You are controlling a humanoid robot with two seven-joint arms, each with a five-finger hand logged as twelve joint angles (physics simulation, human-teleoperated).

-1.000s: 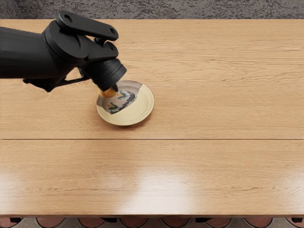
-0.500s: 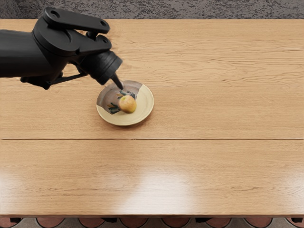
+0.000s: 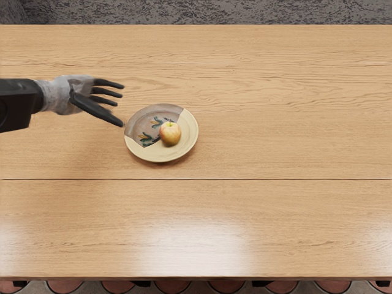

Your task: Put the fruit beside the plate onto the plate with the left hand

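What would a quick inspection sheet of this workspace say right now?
Surface: wooden table, with one seam running across it.
Job's things: fruit sits on the plate, near its middle.
Clutter: nothing seen.
Grippers: left hand open and spread, holding nothing, just left of the plate; right hand not in view.
Cables: nothing seen.
Surroundings: grey textured ground beyond the table's far edge.
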